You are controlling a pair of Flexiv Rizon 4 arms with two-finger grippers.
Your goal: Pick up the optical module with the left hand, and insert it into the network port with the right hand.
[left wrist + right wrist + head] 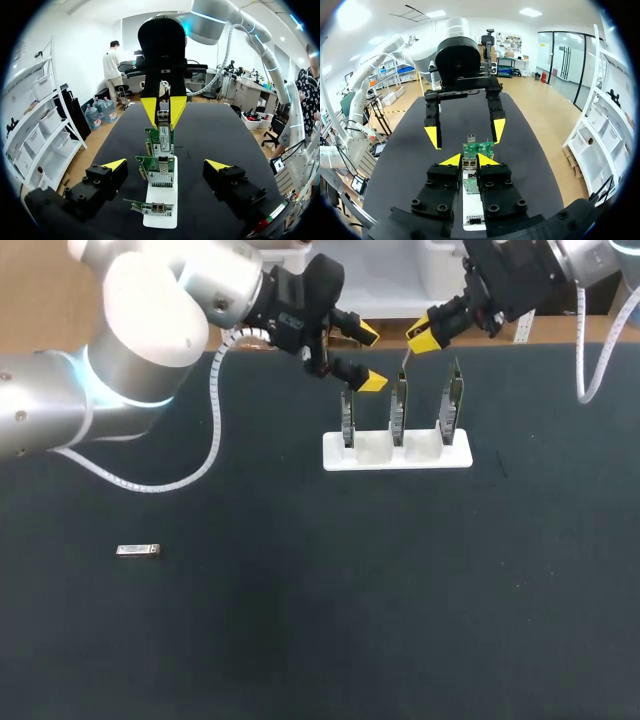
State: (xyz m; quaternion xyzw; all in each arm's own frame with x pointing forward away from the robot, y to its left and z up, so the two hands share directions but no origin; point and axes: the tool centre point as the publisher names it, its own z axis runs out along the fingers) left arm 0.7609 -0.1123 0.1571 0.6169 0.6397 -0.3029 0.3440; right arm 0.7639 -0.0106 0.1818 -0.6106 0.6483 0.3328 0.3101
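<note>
Three cards (399,408): green circuit boards stand upright on edge, side by side, slotted into a white holder (385,460) on the dark surface (320,620).
Ports: silver port housings (159,178) show on the boards' edges in the left wrist view.
Optical module (138,551): a small, slim, silver-grey metal bar. It lies flat on the surface well away from the holder, off to the holder's left and on the robot's side of it, well apart from both grippers.
Left gripper (368,357): hangs over the card at the holder's left end, one yellow tip just beside that card's top edge. Its jaws are spread wide and hold nothing.
Right gripper (420,335): hangs above the holder's middle card, facing the left gripper across the row. Its jaws are nearly closed and hold something slim.
Left arm (140,330): white and silver, it comes in from the holder's left, with a ribbed white cable (212,430) looping beside it.
Right arm (590,255): comes in from beyond the holder's right end, black at the wrist.
</note>
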